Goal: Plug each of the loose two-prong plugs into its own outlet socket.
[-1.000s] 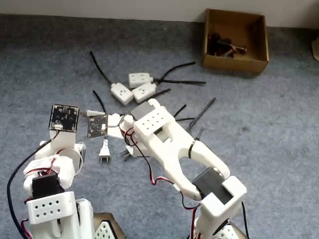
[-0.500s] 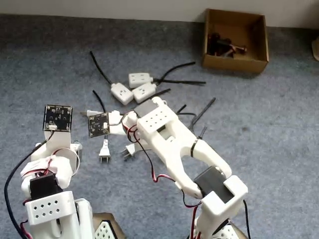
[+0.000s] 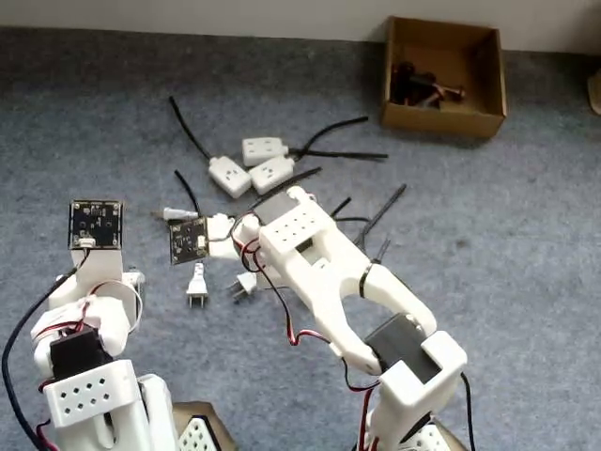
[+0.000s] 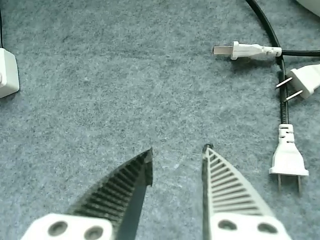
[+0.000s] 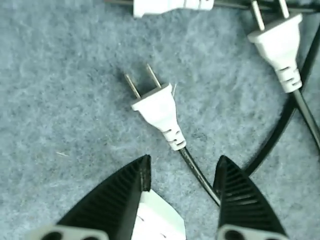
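**Poised over loose plugs, no socket filled**

Nearest the bases, left jaws spread and empty above bare grey table (image 4: 75, 110), with a white two-prong plug (image 4: 287, 159) lying flat off to one side. Right jaws spread too, pinching nothing, low over another plug (image 5: 159, 111) just ahead of the gap, prongs pointing away, black cord (image 5: 197, 172) trailing back between the tips. Beyond that, a third plug (image 3: 174, 213) on its side. Farther out, three white outlet sockets (image 3: 228, 175) bunched together, unfilled, black leads straggling off. At the far edge, a cardboard box (image 3: 441, 122) holding dark parts.

Likely trouble, judged from here: closing on the cord instead of the plug body, leaving the prongs free to swing and miss the slots. Also pinching the body askew, with prongs meeting the socket face at an angle. Sockets loose on the table, so apt to slide under a push unless braced by the other arm. Crossed cords apt to drag a neighbouring plug along.
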You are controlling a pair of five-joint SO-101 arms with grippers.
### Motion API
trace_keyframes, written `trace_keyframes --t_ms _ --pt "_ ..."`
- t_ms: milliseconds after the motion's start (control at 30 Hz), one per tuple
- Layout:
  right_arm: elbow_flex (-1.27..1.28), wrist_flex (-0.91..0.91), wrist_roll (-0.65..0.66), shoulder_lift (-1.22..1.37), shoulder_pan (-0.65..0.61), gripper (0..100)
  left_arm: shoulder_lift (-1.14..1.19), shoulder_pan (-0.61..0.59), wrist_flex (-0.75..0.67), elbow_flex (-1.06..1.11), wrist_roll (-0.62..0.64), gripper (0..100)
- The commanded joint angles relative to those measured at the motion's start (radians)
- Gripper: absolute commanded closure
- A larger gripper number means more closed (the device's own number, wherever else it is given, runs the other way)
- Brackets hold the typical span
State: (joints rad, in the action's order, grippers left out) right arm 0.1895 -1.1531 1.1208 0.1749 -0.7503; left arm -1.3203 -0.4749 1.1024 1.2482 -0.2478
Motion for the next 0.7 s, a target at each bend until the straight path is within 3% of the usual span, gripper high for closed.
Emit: trace_keyframes --t_ms 0,267,667 --pt "-0.012 0.012 0.048 -0.015 -0.019 79.6 0.002 -0.013 -0.018 -0.012 0.011 85" --pt "-0.013 0.019 0.117 -0.015 -0.021 79.6 0.002 -0.012 -0.018 -0.013 0.011 85" --pt "-0.019 0.051 0.118 0.134 -0.047 79.7 0.002 -0.015 -0.020 -0.013 0.011 85"
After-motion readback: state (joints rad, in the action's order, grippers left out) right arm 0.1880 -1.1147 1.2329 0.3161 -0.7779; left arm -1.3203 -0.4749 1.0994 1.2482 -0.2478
